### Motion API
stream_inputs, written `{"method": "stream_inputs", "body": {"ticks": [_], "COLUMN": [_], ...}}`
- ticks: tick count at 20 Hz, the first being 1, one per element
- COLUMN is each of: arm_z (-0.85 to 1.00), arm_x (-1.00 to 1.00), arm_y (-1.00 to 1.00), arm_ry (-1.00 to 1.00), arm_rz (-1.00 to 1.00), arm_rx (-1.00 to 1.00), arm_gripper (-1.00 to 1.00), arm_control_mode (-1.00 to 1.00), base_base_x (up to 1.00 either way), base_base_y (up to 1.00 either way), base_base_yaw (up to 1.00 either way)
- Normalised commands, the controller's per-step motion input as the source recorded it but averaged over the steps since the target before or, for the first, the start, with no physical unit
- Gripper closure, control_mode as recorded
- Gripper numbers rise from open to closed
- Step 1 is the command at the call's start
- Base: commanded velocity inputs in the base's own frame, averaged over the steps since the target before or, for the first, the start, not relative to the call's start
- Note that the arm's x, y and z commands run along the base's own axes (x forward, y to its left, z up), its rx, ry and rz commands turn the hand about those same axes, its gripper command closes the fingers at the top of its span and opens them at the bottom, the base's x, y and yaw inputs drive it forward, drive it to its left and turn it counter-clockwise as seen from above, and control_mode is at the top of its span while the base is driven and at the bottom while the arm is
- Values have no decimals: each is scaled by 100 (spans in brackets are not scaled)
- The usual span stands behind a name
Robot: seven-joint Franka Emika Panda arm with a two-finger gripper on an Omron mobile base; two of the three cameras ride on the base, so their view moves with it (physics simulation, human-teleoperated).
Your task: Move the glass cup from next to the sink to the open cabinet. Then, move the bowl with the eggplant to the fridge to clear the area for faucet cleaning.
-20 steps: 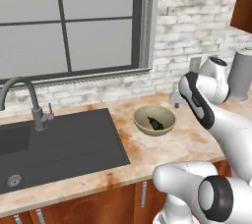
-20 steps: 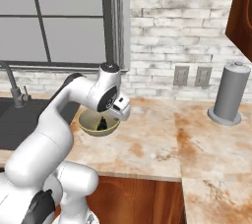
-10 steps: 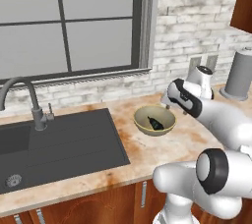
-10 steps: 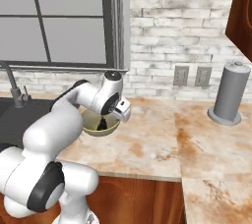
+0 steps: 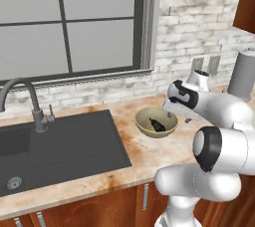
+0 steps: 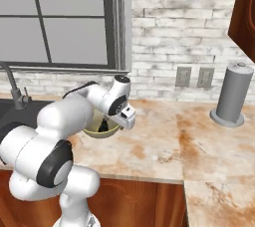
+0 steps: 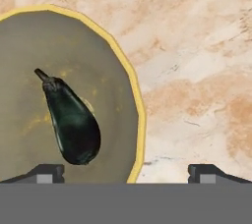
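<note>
I count one wide round olive-tan bowl (image 5: 156, 122) with a thick yellowish rim, sitting on the mottled tan stone table (image 6: 164, 146) just right of the sink. Inside it lies one small, nearly black, elongated eggplant (image 7: 71, 123), its thin stem end pointing up and left in the hand view and its fat end toward the bottom. In the left base view I see the eggplant as a dark shape on the bowl's floor.

The white arm's jaws (image 7: 127, 173) hover over the bowl's right rim; I see one dark fingertip (image 7: 47, 173) above the bowl's interior and the other above bare table outside the rim. They stand spread wide and hold nothing. In the right base view the hand sits in front of the bowl and hides much of it.

To the left I have one large matte black rectangular sink (image 5: 60, 146) with one round steel drain near its left end, and one grey metal gooseneck faucet (image 5: 25, 102) behind it. Against the white brick wall at the right stands one tall grey cylinder (image 6: 231, 93) on a round base. Two grey wall outlets (image 6: 193, 76) sit side by side on the brick. A corner of reddish-brown wooden cabinet (image 6: 244, 12) shows at upper right.
</note>
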Motion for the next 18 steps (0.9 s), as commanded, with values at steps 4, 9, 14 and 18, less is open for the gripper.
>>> {"method": "stream_inputs", "body": {"ticks": [4,9,14,18], "arm_z": [-14,-26,-35,-37], "arm_x": [0,14,15,9], "arm_y": [-4,0,0,0], "arm_ry": [8,2,0,0], "arm_rz": [0,0,0,0], "arm_rx": [6,4,10,6], "arm_gripper": [-100,-100,-100,100], "arm_control_mode": [-100,-100,-100,-100], "base_base_x": [0,0,0,0], "base_base_y": [0,0,0,0], "base_base_yaw": [0,0,0,0]}}
